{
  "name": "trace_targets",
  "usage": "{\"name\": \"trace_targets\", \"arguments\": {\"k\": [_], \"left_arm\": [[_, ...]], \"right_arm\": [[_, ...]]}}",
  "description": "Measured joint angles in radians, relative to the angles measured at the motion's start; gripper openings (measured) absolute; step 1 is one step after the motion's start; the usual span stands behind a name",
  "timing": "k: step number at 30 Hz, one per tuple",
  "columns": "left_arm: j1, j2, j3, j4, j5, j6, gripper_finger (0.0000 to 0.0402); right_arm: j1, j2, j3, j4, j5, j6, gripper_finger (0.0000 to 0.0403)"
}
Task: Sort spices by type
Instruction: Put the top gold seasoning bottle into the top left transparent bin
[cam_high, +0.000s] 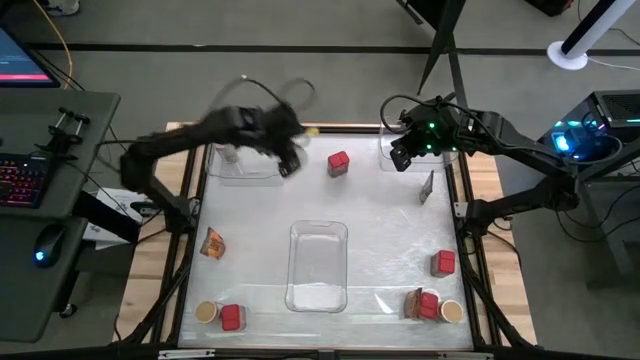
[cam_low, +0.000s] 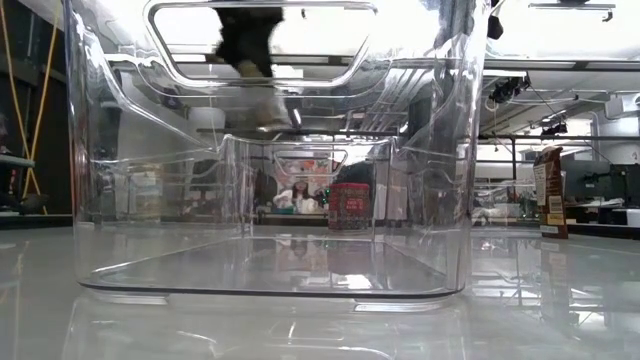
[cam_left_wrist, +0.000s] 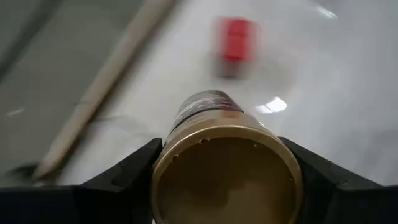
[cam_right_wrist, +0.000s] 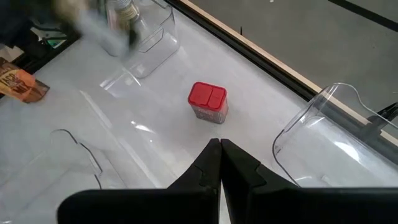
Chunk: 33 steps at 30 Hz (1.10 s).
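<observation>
**Left claw pinching a tan-lidded jar at the back of the table**

My left gripper (cam_left_wrist: 227, 171) is clamped across a round jar (cam_left_wrist: 227, 168). In the left wrist view the jar's long axis runs straight out ahead of the fingers, its tan lid facing the camera. From above, this gripper (cam_high: 290, 160) hangs just right of the back-left clear tray (cam_high: 240, 165), with a red box (cam_high: 338, 163) standing a little farther to its right. The motion blur keeps me from seeing whether that tray holds anything.

Counting the loose spices from above, left to right: a foil packet (cam_high: 212, 242) well in front of my left claw, a jar (cam_high: 206, 313) and a red box (cam_high: 232, 317) at the front-left corner, then a packet (cam_high: 412, 303), a red box (cam_high: 430, 306) and a jar (cam_high: 452, 312) bunched at the front right, and another red box (cam_high: 443, 263) just behind them, with a third packet farther back. That makes four red boxes, three jars including the held one, and three packets.

The centre tray (cam_high: 318, 265) is empty.

My right gripper (cam_right_wrist: 220, 163) is pressed together, holding nothing, beside the back-right tray (cam_right_wrist: 323, 140); the back red box (cam_right_wrist: 208, 100) sits ahead of it.
</observation>
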Motion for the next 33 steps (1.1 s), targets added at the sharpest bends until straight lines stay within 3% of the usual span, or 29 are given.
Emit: {"name": "trace_targets", "arguments": {"k": [4, 9, 14, 22, 33], "left_arm": [[0.129, -0.077, 0.000, -0.125, -0.098, -0.044, 0.0240], [0.300, -0.089, -0.031, -0.225, -0.096, -0.039, 0.0240], [0.395, -0.087, -0.192, -0.122, 0.019, -0.053, 0.0240], [0.408, -0.093, -0.470, 0.075, 0.051, -0.161, 0.0240], [0.503, -0.094, -0.529, 0.220, 0.041, -0.217, 0.0240]], "right_arm": [[0.000, 0.000, 0.000, 0.000, 0.001, 0.000, 0.0000], [0.000, 0.000, 0.000, 0.000, 0.000, 0.000, 0.0000], [0.000, 0.000, 0.000, 0.000, 0.000, 0.000, 0.0000], [0.000, 0.000, 0.000, 0.000, -0.001, 0.000, 0.0000], [0.000, 0.000, 0.000, 0.016, -0.003, 0.002, 0.0000]]}}
